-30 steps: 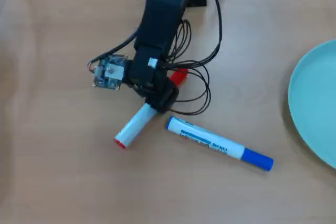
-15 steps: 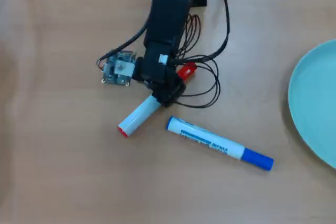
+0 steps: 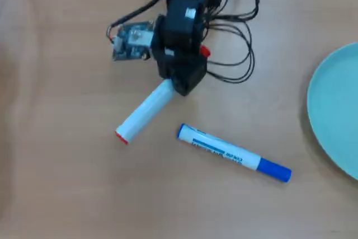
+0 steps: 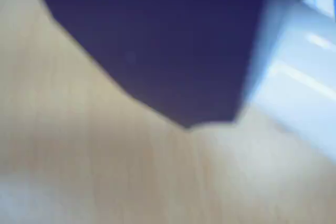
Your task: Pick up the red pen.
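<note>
Pincer [image 3: 180, 82] clamped on the red pen [image 3: 143, 112] near its capped end, white barrel angling down-left over the bench [image 3: 67, 183], so I judge a slow, level lift best, keeping clear of the blue-capped marker [image 3: 234, 153] nearby.

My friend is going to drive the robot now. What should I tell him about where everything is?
Gripper: shut on the red pen, holding it near the capped end; the red cap peeks out behind the arm in the overhead view.
Red pen: its white barrel sticks out toward the lower left, butt end red. It looks lifted, but the overhead view cannot prove that it is clear of the table.
Blue pen: lies on the table, apart from the red one.
Plate: at the right edge, untouched.
Wrist view: too blurred to help.
Done: grasp. Left: confirm the lift and hold steady.
</note>
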Motion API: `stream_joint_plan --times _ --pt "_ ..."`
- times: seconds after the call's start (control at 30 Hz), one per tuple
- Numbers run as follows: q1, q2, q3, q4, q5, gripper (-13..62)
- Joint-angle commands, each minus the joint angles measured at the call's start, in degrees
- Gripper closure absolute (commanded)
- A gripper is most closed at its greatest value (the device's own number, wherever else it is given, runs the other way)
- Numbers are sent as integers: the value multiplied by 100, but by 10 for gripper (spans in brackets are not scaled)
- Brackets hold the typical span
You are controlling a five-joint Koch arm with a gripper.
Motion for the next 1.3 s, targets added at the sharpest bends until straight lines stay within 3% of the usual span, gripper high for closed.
stream_joint_plan --times 0.0,0.43,0.9,1.1,1.27 --pt "-44 589 -149 123 334 573" --pt "-352 1213 -237 62 1063 572" --pt "-1512 1538 -1116 88 2804 573" --pt "-1863 1538 -1503 70 4359 573" --pt "-2083 1547 -1705 79 4518 574"
